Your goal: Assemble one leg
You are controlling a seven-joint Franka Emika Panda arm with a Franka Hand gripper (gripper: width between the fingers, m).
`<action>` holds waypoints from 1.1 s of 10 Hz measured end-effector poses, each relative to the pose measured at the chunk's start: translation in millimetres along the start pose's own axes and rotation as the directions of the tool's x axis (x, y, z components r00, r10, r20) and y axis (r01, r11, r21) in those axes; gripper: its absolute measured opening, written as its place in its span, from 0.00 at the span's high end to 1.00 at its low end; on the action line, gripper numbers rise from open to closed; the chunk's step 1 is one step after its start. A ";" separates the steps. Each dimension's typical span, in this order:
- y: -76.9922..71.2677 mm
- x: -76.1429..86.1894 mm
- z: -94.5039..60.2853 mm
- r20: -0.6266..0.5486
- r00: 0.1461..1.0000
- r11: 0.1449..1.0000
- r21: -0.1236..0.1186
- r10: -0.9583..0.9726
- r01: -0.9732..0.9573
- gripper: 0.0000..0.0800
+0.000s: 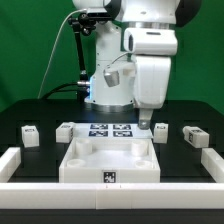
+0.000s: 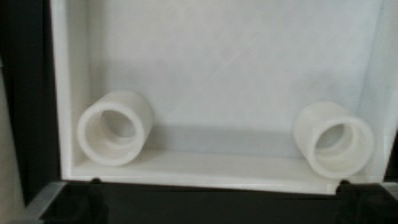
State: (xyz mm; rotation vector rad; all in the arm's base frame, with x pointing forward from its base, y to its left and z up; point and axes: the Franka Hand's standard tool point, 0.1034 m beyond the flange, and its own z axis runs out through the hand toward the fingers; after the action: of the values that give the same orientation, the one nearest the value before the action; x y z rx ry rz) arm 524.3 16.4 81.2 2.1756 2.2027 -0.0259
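Four legs, small chunky white blocks with black-and-white tags, lie in row on black table (image 1: 20,118), all apart. From exterior view's left: outer-left leg (image 1: 30,133), inner-left leg (image 1: 65,131), inner-right leg (image 1: 160,130), outer-right leg (image 1: 193,134).

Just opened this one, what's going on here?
The Panda arm's hand hangs above the right side of the white tray-like part, at the exterior view's right of the marker board. It looks open and holds nothing. The wrist view looks into the tray and shows two round sockets. Four small tagged legs lie in a row on the table, none gripped or attached yet.
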 end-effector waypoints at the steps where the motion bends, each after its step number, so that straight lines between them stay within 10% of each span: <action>1: 0.7 0.9 -0.6 0.000 1.000 1.000 -0.001 0.008 -0.008 0.19; 5: -6.4 -4.7 3.8 -0.002 1.000 1.000 0.007 0.005 -0.005 0.19; 11: -50.2 -28.4 55.9 -0.031 0.999 0.998 0.057 0.035 -0.034 0.19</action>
State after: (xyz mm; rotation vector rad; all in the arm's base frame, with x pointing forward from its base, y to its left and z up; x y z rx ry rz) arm 475.6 -15.0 25.6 2.2582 2.2066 -0.0529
